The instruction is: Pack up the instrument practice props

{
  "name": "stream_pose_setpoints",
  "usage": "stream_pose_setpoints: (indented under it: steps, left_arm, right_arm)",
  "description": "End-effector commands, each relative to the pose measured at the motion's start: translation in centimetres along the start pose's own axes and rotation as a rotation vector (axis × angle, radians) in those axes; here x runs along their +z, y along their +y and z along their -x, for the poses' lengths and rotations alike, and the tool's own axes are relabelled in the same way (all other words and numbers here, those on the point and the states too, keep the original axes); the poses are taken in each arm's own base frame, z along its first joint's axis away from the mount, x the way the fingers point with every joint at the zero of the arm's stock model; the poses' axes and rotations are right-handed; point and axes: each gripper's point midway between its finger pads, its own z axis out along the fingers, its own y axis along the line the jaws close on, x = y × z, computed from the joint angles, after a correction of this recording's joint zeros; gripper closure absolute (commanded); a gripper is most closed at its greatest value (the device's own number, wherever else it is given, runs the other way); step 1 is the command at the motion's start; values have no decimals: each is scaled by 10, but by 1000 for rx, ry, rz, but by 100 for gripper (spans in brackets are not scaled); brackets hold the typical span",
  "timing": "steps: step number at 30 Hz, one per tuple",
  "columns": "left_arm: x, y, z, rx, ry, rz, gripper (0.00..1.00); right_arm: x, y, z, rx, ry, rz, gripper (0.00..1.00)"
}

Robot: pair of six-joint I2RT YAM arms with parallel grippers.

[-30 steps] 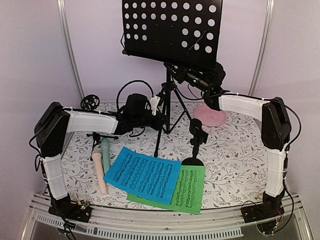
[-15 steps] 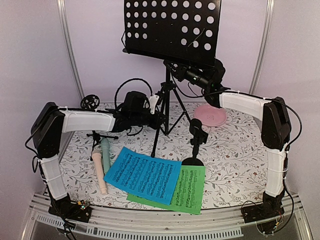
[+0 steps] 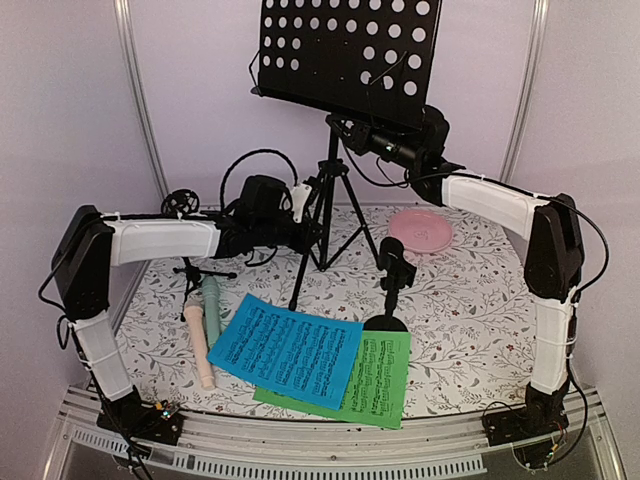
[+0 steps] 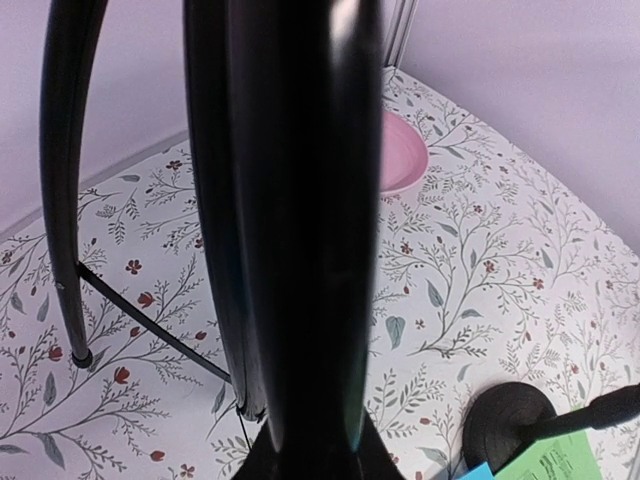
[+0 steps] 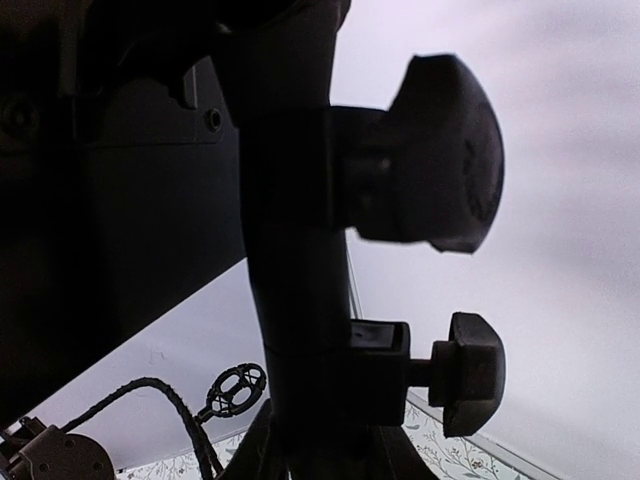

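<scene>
You've barely begun: your left gripper (image 3: 305, 213) sits at the legs and your right gripper (image 3: 345, 128) at the post of the music rack (image 3: 345, 50), standing at the table's (image 3: 480, 300) back (I can't tell whether either is clamped), while the blue sheet (image 3: 285, 350), green sheet (image 3: 385, 385), mint microphone (image 3: 212, 305) and pink microphone (image 3: 200, 345) lie unpacked

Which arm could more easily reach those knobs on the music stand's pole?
Right. The right tool sits at the pole under the rack, knobs filling its camera; the left tool is low by the tripod legs.
</scene>
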Motion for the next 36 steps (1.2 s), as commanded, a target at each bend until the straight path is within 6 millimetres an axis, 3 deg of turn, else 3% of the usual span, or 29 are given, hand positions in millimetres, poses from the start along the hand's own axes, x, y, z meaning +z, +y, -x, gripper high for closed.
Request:
stream_pose_setpoints:
  steps: [1,4,6,11,15,22,30,36]
  left_arm:
    - [-28,-2,58,114,-181,17,100]
    - [-37,5,61,114,-193,42,100]
    - [-48,6,73,122,-233,41,100]
    - [-80,-8,121,184,-372,-2,100]
    - [-95,-20,145,240,-428,-43,100]
    - [-120,-33,159,354,-471,-67,100]
    - [-138,-30,175,432,-504,-121,100]
    - [-167,-49,187,540,-581,-217,100]
  right_arm:
    - [-23,55,133,-93,-273,47,100]
    - [-27,56,144,-92,-292,26,100]
    - [-28,58,145,-86,-288,31,100]
    - [-26,63,129,-65,-242,32,100]
    - [-22,67,117,-57,-200,25,100]
    - [-21,65,107,-30,-153,7,100]
    - [-19,73,88,38,-110,17,100]
    - [-22,69,78,80,-73,-62,100]
